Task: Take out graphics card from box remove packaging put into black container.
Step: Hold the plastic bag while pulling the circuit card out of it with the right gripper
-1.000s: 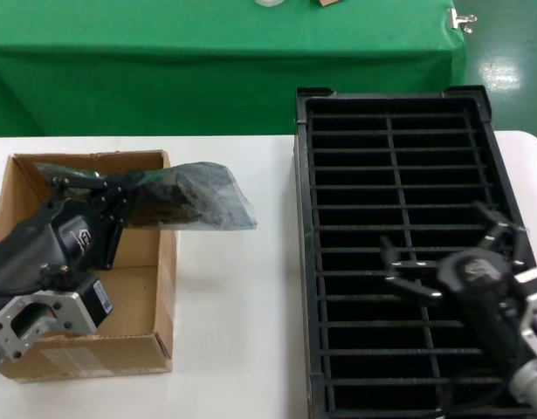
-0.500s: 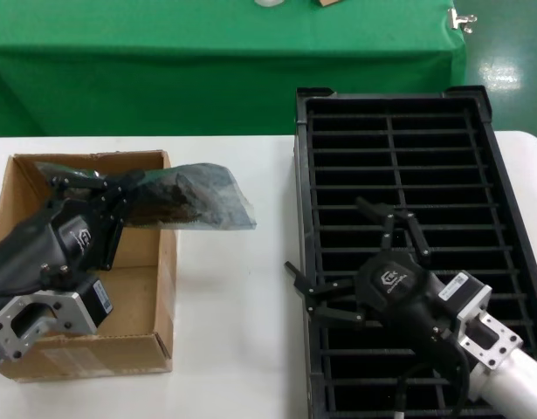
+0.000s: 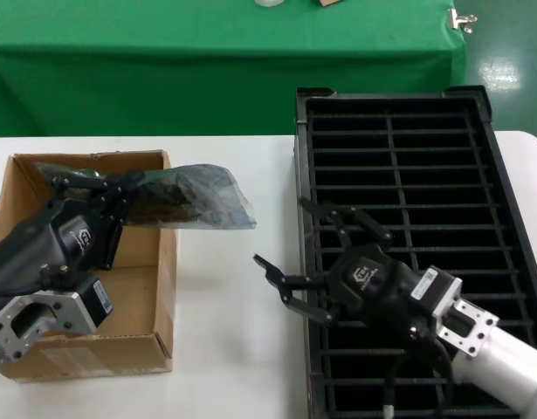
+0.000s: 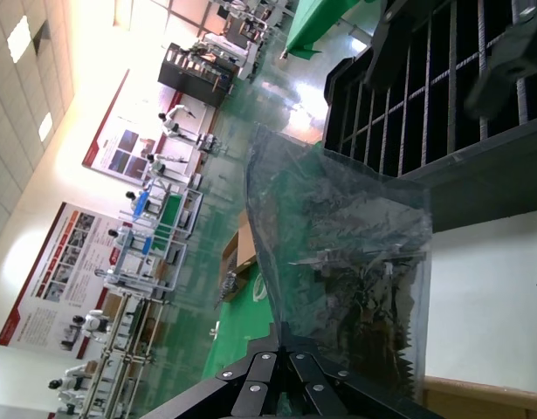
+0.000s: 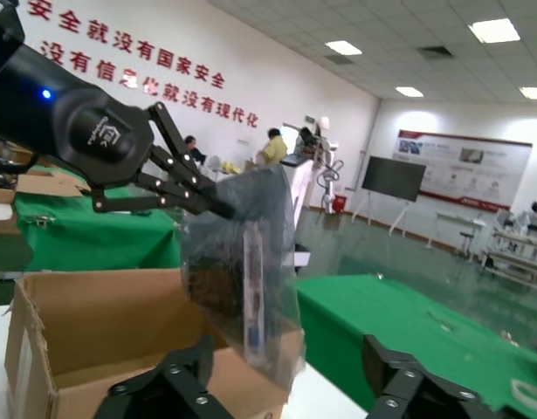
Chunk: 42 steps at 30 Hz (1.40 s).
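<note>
L gripper (image 3: 120, 194) is over the far part of the cardboard box (image 3: 154, 349), fingers clamped on one end of the anti-static bag (image 3: 198, 196). Bag is held up in the air, sticking out past the box's wall toward the black tray (image 3: 482, 113), w/ the graphics card (image 5: 253, 288) inside it as a dark board; silver bracket shows thru the plastic in the R wrist view. R gripper (image 3: 316, 262) hangs at the tray's near-left edge, partly over the white table (image 3: 233, 349), fingers spread wide, pointing at the bag but well apart from it, nothing in them
</note>
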Motion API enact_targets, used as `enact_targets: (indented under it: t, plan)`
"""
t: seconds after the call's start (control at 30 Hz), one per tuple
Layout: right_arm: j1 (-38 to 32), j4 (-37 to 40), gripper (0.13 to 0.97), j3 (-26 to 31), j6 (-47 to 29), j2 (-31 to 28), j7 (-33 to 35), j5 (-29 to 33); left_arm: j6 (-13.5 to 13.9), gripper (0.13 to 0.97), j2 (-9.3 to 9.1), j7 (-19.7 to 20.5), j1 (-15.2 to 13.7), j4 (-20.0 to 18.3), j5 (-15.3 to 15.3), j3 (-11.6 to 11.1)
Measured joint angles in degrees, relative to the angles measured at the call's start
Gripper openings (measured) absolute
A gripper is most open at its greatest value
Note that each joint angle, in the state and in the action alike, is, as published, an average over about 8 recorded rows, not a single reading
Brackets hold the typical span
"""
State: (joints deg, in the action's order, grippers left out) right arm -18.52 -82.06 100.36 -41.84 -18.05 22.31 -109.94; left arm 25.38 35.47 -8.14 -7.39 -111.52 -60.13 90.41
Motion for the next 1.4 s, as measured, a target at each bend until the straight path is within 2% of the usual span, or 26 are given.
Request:
enact_targets:
  t: [0.07, 0.2, 0.47, 0.5, 0.77, 1.07, 1.4]
  plan:
    - [-0.92, 0.59, 0.624, 0.23, -0.36, 0.34, 0.59, -0.04, 0.0, 0.139, 0.0, 0.0, 0.0, 0.0, 0.0, 0.0]
    - [-2.81, 1.68, 0.624, 0.63, -0.4, 1.16, 1.33, 0.08, 0.0, 0.139, 0.0, 0.0, 0.0, 0.0, 0.0, 0.0]
    - [-5.34, 2.57, 0.408, 1.64, 0.19, 2.52, 1.87, 0.72, 0.0, 0.139, 0.0, 0.0, 0.0, 0.0, 0.0, 0.0]
    - [-5.56, 2.66, 0.408, 1.77, 0.23, 2.65, 1.92, 0.79, 0.0, 0.139, 0.0, 0.0, 0.0, 0.0, 0.0, 0.0]
    - [-5.99, 2.58, 0.25, 2.89, 0.32, 3.14, 2.22, 1.44, 0.0, 0.139, 0.0, 0.0, 0.0, 0.0, 0.0, 0.0]
    - [-4.87, 1.34, 0.158, 3.87, 0.14, 2.9, 2.78, 1.98, 0.0, 0.139, 0.0, 0.01, 0.0, 0.0, 0.0, 0.0]
    - [-4.96, 0.75, 0.135, 5.37, -1.37, 1.91, 3.12, 2.62, 0.0, 0.139, 0.0, 0.01, 0.0, 0.0, 0.0, 0.0]
